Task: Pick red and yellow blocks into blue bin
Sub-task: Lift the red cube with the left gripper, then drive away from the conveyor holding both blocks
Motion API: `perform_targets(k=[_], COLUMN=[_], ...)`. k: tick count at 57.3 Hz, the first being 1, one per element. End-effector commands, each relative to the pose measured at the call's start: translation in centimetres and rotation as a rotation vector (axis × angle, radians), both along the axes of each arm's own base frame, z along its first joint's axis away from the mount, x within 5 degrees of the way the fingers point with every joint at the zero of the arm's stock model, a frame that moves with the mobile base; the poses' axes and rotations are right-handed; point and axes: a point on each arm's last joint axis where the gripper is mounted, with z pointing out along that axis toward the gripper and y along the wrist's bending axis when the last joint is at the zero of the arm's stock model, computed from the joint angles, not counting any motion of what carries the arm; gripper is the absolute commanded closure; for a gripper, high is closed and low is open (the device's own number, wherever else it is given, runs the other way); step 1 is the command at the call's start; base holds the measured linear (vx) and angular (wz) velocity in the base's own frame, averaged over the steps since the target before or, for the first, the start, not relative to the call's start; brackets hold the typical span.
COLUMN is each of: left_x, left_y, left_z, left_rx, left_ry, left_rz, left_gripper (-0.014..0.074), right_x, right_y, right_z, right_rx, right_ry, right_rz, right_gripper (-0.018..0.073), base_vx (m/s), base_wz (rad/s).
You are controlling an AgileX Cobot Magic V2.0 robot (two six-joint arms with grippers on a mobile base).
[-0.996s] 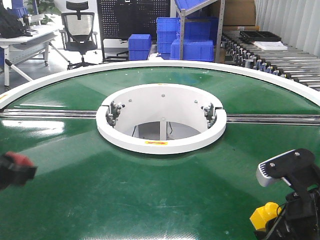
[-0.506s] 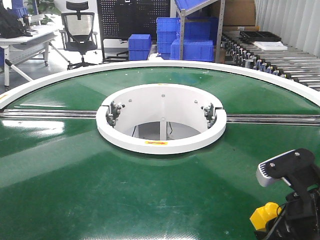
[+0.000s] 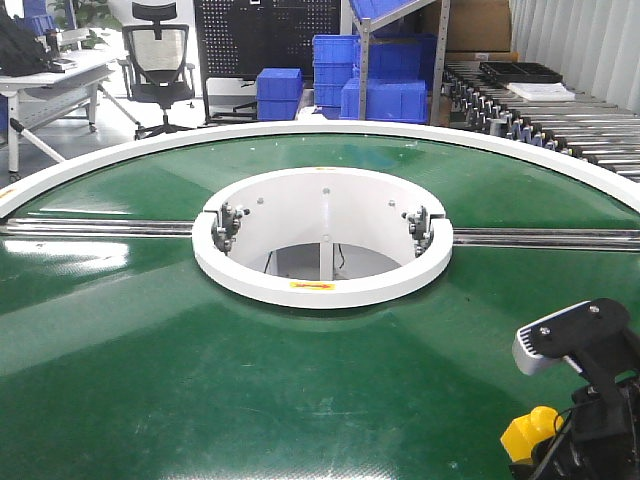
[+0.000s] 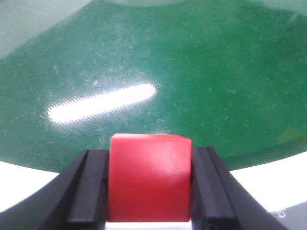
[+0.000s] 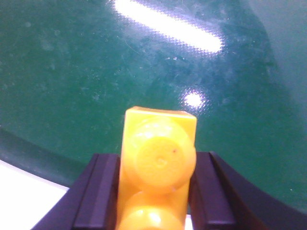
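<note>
1. At the bottom of the left wrist view, the left gripper (image 4: pixel 149 160) is pinching the plain red plastic cube (image 4: pixel 148 184). Its two black fingers (image 4: pixel 88 191) are pressing flat against the cube's left and right faces.
2. Behind that cube, the glossy dark-green table surface (image 4: pixel 201 72) is filling most of the frame and reflecting a bright strip of light. A white rim (image 4: pixel 271 184) is showing in the lower corners.
3. At the bottom of the right wrist view, the right gripper (image 5: pixel 156 160) is clamping the yellow elongated plastic brick (image 5: pixel 158 143). The brick's round studs are facing the camera, and a black finger is squeezing each of its long sides.
4. Behind the brick, the same green surface is spreading out, with white showing at lower left.
5. At lower right of the front view, the black right arm (image 3: pixel 605 400) is hanging over the green top with a grey housing (image 3: pixel 555 335) above it. The brick is peeking out on the arm's left side.
6. At the centre of that view, a white ring hub (image 3: pixel 320 290) is sitting in the table, with metal rails (image 3: pixel 100 228) running out to both sides.
7. Along the top of the frame, stacked blue plastic crates (image 3: pixel 385 100), a black mesh office chair (image 3: pixel 160 55) and a roller conveyor (image 3: pixel 545 120) are standing beyond the table.
</note>
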Motion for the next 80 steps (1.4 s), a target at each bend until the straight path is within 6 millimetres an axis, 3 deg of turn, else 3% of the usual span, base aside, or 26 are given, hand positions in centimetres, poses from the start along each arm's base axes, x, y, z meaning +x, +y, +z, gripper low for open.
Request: perform_targets(k=[1,54,80], left_x=[0.17,0.17,0.17], left_y=[-0.18,-0.18,-0.18], left_z=[1.30,1.30,1.30], left_rx=[-0.037,-0.037,-0.037], left_ry=[-0.085,-0.085,-0.085], left_rz=[0.001,0.001,0.001], left_gripper=[0.0360,0.0360,0.0360], right_x=[0.06,0.06,0.06], right_y=[0.00,0.00,0.00], right_z=[1.57,1.57,1.57], right_rx=[0.019,0.019,0.019], right_ry=[-0.094,-0.094,-0.094], right_rz=[0.006,0.006,0.006], right_gripper=[0.0291,0.0291,0.0291], base_vx=[0.00,0.00,-0.05], base_wz=[0.00,0.01,0.30])
